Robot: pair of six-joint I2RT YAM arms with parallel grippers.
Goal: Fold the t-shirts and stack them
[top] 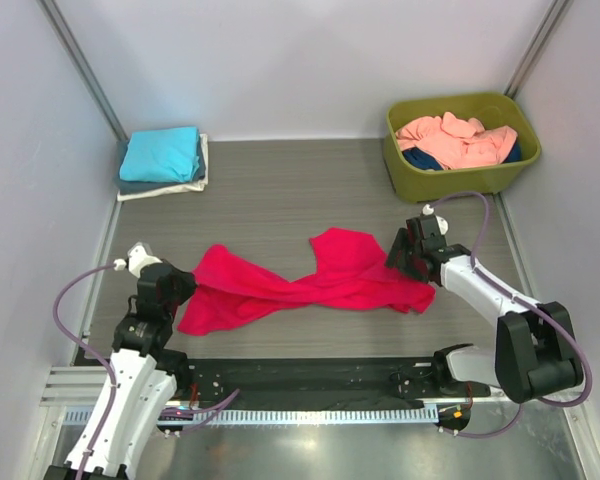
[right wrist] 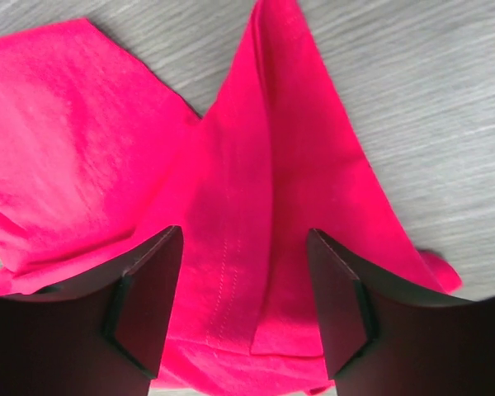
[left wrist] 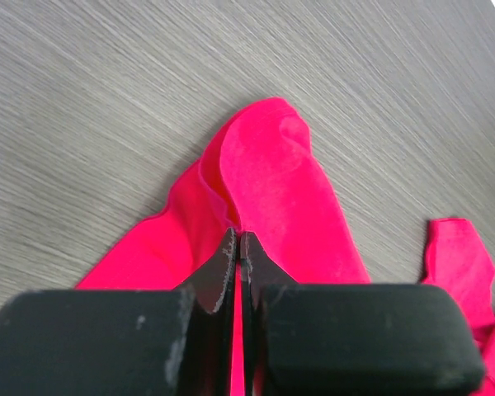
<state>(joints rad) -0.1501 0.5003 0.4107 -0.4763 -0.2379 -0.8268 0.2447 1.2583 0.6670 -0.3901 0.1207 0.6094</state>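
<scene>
Overhead: the crimson-pink t-shirt (top: 310, 280) lies crumpled across the middle of the bench (top: 280, 190). Left wrist: the left claw (left wrist: 238, 238) is pinched tight on its cloth. Right wrist: the right claw (right wrist: 246, 235) gapes, straddling a raised fold without gripping.

A crimson-pink cloth t-shirt (top: 310, 280) lies across the middle of the grey wood-grain table (top: 280, 190), its left end at the left gripper (top: 185, 283), its right end under the right gripper (top: 400, 256). A stack of folded t-shirts (top: 163, 160), turquoise on top, sits in the far left corner. Far right stands an olive-green plastic tub (top: 450, 180), a salmon-pink t-shirt (top: 458, 140) heaped inside.
</scene>
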